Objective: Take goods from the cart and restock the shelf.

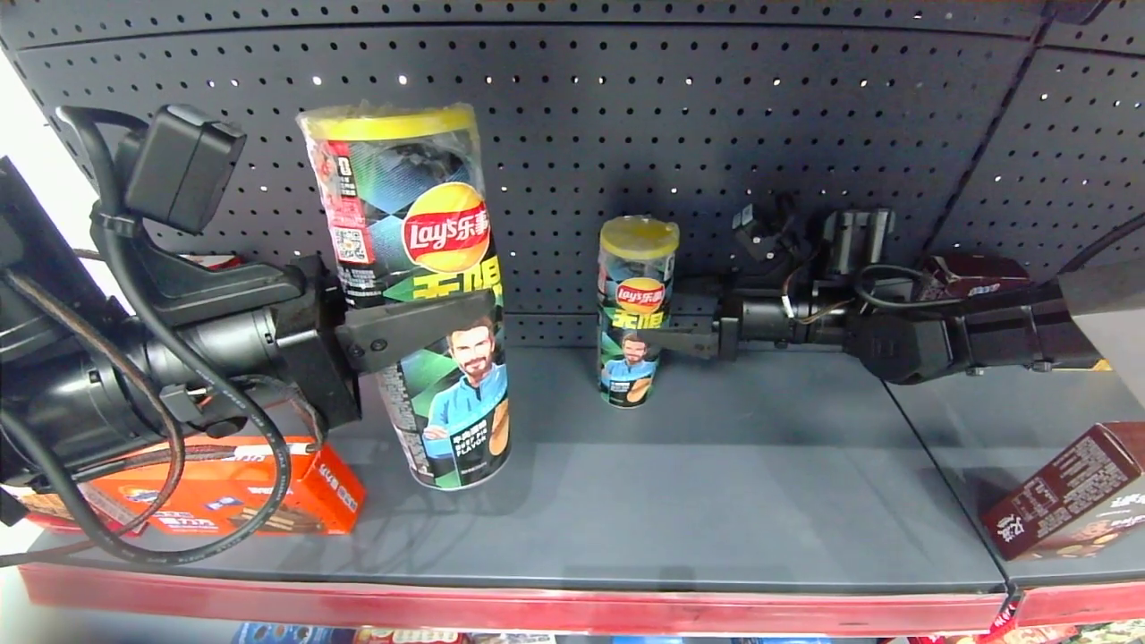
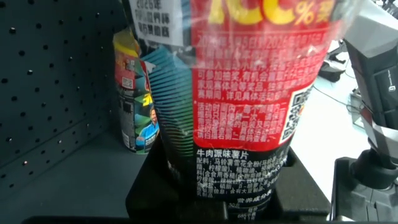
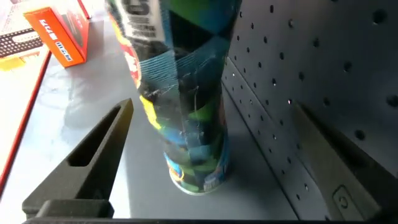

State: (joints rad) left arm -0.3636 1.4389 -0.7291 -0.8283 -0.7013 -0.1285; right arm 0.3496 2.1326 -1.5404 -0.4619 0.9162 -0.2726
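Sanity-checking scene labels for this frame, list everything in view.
Cans: 2, yellow lids, green-blue wrap; near can at the shelf's front left, far can upright by the back.
Orange box: 1, orange, lying at the left front edge.
Dark boxes: 2, maroon-brown; front box at the right front, back box behind the right arm.
Shelf: 1, dark grey, red front strip.
Pegboard: 1, dark grey, at the back.
Left gripper: 1, black, shut on near can.
Right gripper: 1, black, open, a finger on each side of far can.

Large chip can [image 1: 438, 295] in glossy, crinkled plastic film; shelf [image 1: 716, 501] smooth matt metal
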